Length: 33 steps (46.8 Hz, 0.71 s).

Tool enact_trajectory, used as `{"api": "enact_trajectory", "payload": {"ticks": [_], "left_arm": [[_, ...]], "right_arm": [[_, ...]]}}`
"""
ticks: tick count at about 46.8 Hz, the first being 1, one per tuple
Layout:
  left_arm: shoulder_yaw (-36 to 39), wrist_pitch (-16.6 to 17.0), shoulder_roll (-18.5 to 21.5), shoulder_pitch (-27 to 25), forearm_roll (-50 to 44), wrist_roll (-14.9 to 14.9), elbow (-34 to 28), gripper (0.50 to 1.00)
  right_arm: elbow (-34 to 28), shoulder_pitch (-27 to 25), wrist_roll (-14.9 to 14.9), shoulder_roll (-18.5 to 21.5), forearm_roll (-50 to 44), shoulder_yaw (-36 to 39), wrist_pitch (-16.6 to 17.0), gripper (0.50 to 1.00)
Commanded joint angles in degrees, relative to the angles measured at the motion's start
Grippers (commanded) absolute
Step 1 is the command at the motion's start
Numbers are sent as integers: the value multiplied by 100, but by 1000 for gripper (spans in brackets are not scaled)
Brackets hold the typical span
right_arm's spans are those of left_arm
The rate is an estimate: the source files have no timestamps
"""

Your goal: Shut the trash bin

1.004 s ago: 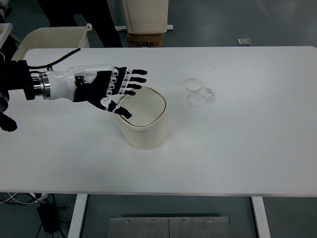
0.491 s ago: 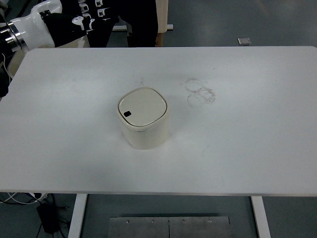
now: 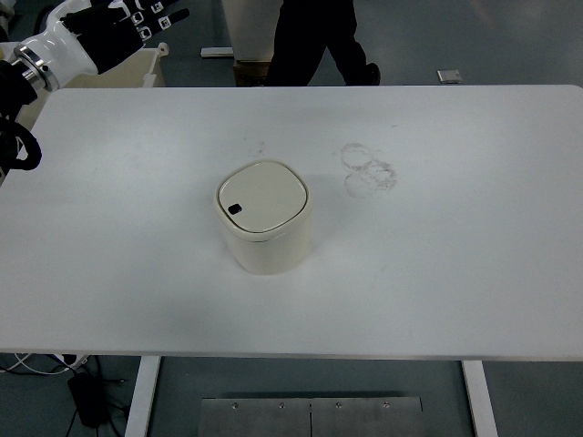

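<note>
A small cream trash bin stands upright near the middle of the white table. Its lid lies flat and closed on top, with a small dark button near the lid's left corner. My left hand is raised at the far top left, well away from the bin, with its fingers spread and holding nothing. The right arm does not show.
A person's dark legs stand beyond the table's far edge at the top middle. A cream container sits behind the table's far left corner. Faint ring marks lie on the table to the right of the bin.
My left hand has lifted off the bin's lid and drawn back up to the far top left. The lid now lies flat and closed. The person behind the table has moved right.
</note>
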Motion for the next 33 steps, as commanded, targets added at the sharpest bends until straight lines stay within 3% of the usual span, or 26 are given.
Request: {"api": "enact_trajectory", "payload": {"ticks": [1, 14, 33], "left_arm": [[-231, -6, -174, 241, 3, 0, 267, 1000], [-987, -14, -710, 831, 3, 0, 952, 1000], [-1506, -172, -1439, 928, 3, -70, 2209, 1000]], "right_arm": [[-1, 0, 0, 0, -1, 1, -9, 993], [8, 26, 0, 0, 8, 1, 44, 993], [8, 8, 0, 0, 17, 9, 44, 993]]}}
